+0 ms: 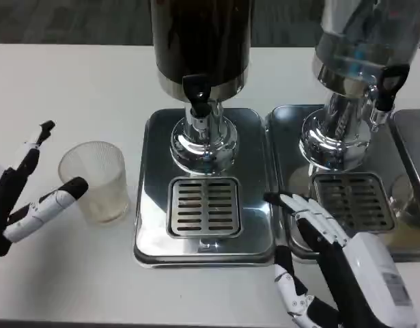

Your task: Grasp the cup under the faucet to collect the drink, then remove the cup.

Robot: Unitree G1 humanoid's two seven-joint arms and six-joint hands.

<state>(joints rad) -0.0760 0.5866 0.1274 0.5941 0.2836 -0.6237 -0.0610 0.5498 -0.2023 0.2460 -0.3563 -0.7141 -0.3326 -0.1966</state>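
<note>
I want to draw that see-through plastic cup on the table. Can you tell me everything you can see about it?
The clear, ribbed plastic cup stands upright on the white table, left of the shiny metal drip tray under the dark drink dispenser. It looks empty, with a round open rim and sides narrowing slightly toward the bottom. The robot's left hand is open beside it, one black fingertip at or just in front of its wall. It is not under the faucet yet.
</note>
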